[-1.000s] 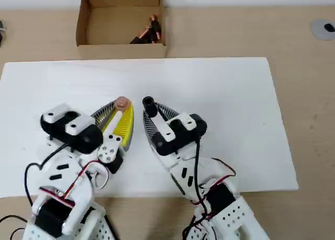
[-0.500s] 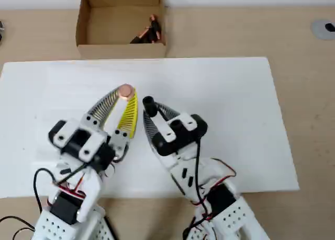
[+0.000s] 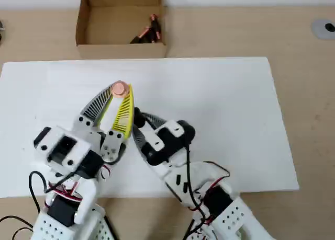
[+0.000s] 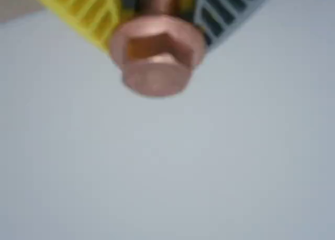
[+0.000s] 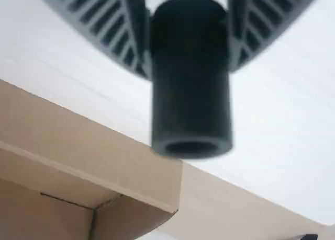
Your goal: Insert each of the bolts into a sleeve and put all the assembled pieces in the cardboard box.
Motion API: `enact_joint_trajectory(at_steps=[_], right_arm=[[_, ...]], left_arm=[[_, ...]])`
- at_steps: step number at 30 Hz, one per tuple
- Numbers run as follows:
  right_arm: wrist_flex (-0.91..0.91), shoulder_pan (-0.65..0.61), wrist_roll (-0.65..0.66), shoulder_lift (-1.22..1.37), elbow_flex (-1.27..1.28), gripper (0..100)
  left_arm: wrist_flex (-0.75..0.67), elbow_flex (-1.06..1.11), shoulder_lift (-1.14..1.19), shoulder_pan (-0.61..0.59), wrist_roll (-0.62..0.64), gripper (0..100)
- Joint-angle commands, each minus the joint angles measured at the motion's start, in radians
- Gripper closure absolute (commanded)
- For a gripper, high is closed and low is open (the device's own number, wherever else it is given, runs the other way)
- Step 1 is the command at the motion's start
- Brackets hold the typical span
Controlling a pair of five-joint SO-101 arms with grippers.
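Lying in the cardboard box (image 3: 84,26), at 11 o'clock on the table (image 3: 306,88): assembled pieces (image 3: 148,34), piled against its 3 o'clock wall. Clamped in the left end effector (image 3: 119,90): a copper bolt (image 3: 120,88) (image 4: 156,54), head outward, over the white board (image 3: 220,93). Clamped in the right end effector (image 3: 139,117): a black sleeve (image 3: 137,113) (image 5: 191,78), at 5 o'clock of the bolt. Since a second ago: bolt carried toward 12 o'clock, sleeve drawn back toward 7 o'clock, close beside the yellow finger (image 3: 124,114).
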Motion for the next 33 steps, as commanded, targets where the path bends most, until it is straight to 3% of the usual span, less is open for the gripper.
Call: enact_joint_trajectory(at_steps=[1,6,10,14,20,29,33], right_arm=[[0.0,-0.008,-0.006,-0.022,-0.002,98.8],[0.0,-0.008,-0.006,-0.022,-0.002,98.8],[-0.017,-0.008,-0.006,-0.022,-0.002,98.8],[-0.037,-0.008,-0.003,-0.022,-0.002,98.8],[-0.038,-0.008,-0.003,-0.022,-0.002,98.8],[-0.035,-0.008,-0.006,-0.022,-0.002,98.8],[-0.035,-0.008,-0.006,-0.022,-0.002,98.8]], left_arm=[[0.075,-0.115,-0.008,0.006,0.086,100],[0.302,-0.226,-0.005,0.003,0.164,100],[0.342,-0.239,-0.005,-0.041,0.172,100],[0.379,-0.247,-0.004,-0.101,0.267,100],[0.548,-0.301,-0.002,-0.068,0.434,100],[0.551,-0.325,-0.002,-0.012,0.48,100],[0.448,-0.299,-0.002,-0.063,0.43,100]])
